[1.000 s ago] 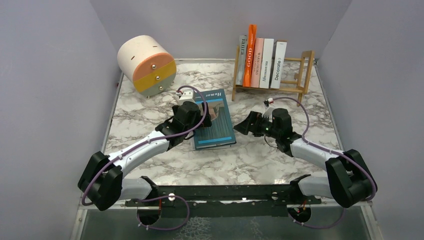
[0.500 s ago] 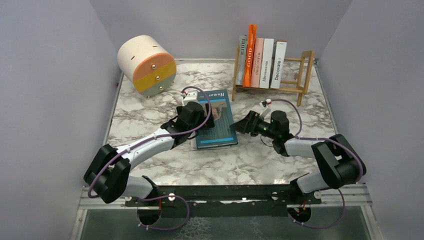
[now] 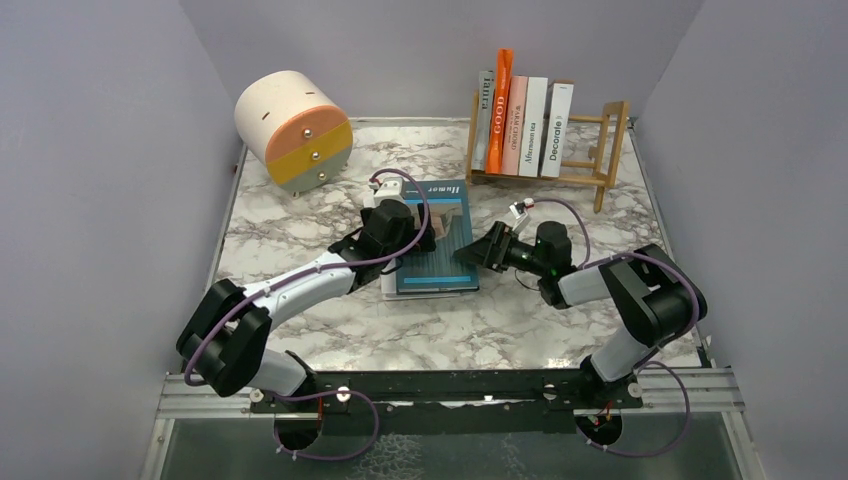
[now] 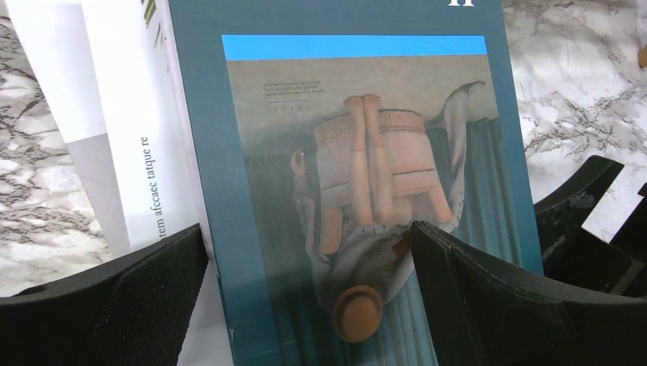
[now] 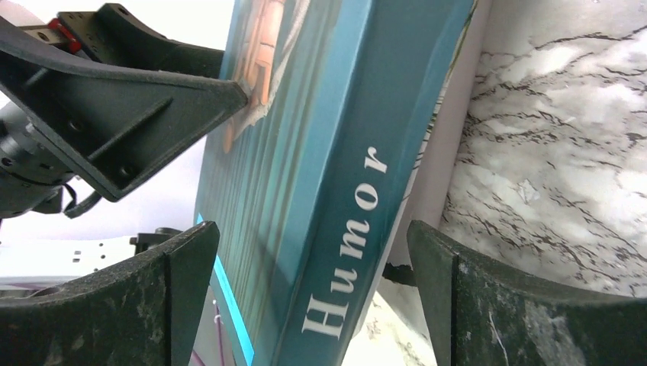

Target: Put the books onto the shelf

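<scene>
A teal book (image 3: 445, 265) titled "Humor" lies flat on a white book (image 4: 130, 114) in the middle of the table. My left gripper (image 3: 415, 228) hovers open low over the teal cover (image 4: 351, 152), one finger at the book's left edge, the other over the picture. My right gripper (image 3: 468, 252) is open at the book's right edge; the teal spine (image 5: 358, 191) and the white book (image 5: 450, 152) sit between its fingers (image 5: 473, 305) with gaps on both sides. Several more books (image 3: 525, 125) stand upright in the light-wood shelf (image 3: 605, 150) at the back right.
A round cream, orange and yellow drawer drum (image 3: 293, 128) stands at the back left. Purple walls close in the marble table (image 3: 300, 330) on three sides. The shelf's right part holds no books.
My right gripper has slid left until its fingers straddle the teal book's spine edge, the arm folding more. My left gripper has crept a little to the right, and the teal book has shifted with it.
</scene>
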You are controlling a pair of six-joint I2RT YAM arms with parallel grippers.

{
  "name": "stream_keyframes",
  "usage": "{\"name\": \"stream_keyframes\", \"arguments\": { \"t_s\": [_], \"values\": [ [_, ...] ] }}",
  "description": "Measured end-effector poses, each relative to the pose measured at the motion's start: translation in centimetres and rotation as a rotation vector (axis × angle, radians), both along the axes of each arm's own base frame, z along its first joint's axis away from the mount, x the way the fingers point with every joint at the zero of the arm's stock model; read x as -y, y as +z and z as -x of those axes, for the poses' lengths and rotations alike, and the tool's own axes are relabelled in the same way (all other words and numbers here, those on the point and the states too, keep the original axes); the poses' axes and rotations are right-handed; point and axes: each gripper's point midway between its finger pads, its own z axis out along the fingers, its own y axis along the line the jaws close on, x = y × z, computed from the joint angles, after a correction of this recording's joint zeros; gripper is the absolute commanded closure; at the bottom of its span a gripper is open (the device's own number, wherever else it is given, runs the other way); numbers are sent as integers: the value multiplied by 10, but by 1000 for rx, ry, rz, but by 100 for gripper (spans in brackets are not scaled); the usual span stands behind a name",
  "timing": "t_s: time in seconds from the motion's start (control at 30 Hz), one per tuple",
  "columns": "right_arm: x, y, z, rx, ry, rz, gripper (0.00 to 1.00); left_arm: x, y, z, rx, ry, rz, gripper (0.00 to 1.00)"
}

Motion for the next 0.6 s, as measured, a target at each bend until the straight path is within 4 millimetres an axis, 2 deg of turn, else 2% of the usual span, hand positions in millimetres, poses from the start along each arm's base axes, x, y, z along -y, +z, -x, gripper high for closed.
{"name": "stream_keyframes", "arguments": {
  "t_s": [0.4, 0.6],
  "values": [
    [-8, 9, -1, 10, 39, -64, 28, 10, -1, -4, 8, -26, 31, 1],
    [-13, 14, -4, 16, 48, -66, 32, 11, 3, -6, 20, -21, 44, 1]
  ]
}}
